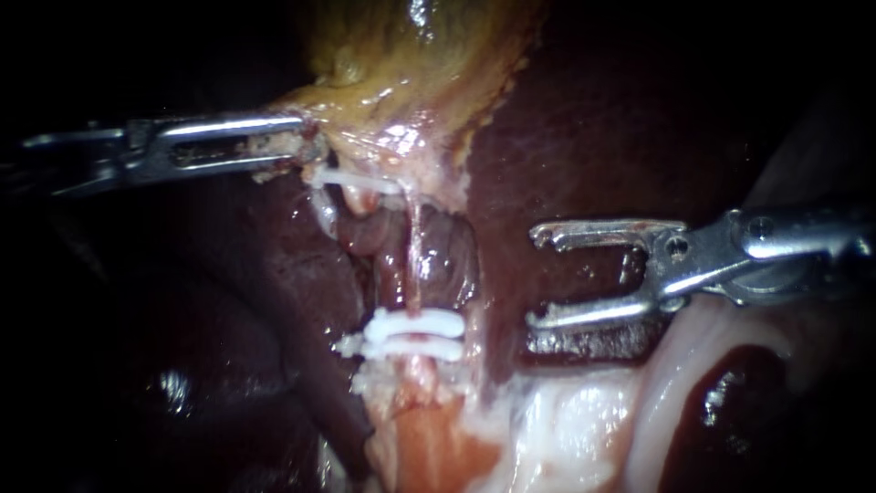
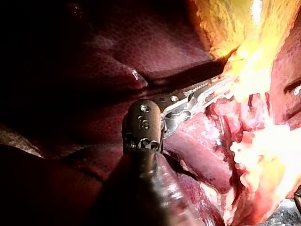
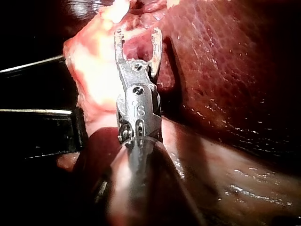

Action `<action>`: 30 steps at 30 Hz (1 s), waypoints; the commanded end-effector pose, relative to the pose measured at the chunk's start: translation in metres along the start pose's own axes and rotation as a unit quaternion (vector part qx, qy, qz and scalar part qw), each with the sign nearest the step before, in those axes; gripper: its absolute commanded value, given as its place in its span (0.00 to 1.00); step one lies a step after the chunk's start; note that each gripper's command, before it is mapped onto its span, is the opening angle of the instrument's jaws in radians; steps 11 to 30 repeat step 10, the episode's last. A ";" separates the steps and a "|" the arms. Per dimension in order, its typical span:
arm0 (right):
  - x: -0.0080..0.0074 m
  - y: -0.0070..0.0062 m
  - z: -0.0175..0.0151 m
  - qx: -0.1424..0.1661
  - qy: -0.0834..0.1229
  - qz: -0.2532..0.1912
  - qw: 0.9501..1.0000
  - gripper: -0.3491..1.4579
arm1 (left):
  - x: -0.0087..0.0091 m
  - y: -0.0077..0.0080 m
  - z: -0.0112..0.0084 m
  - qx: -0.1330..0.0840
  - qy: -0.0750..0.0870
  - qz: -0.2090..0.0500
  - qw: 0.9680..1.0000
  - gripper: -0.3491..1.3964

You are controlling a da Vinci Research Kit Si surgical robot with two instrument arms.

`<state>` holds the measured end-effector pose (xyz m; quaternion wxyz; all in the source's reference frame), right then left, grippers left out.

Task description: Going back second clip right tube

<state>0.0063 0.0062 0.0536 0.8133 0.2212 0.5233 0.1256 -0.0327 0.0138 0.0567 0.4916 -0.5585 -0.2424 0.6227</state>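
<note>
Right instrument (image 1: 537, 277) jaws wide open, empty, over liver (image 1: 566, 137), beside clips (image 1: 415, 325) on tube (image 1: 394, 274); left instrument (image 1: 306, 143) clamps gallbladder (image 1: 401, 55).

My left instrument (image 1: 306, 144) comes in flat from the left. Its jaws lie almost together and pinch the tissue (image 1: 351, 137) at their tips. My right instrument (image 1: 534, 277) comes in from the right, and its jaws stand wide apart, pointing left.

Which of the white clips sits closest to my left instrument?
The lone upper clip, right beside the left instrument where it grips the gallbladder; the other two sit paired farther down the tube.
</note>
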 end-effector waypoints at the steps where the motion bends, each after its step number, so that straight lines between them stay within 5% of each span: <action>1: 0.0001 0.0000 -0.0001 0.000 0.000 0.000 1.000 0.47 | -0.0001 0.0000 0.0001 0.001 -0.002 0.000 1.000 0.00; 30: 0.0003 0.0001 -0.0002 0.000 0.000 -0.002 1.000 0.47 | -0.0002 0.0000 0.0000 0.001 -0.002 0.000 1.000 0.00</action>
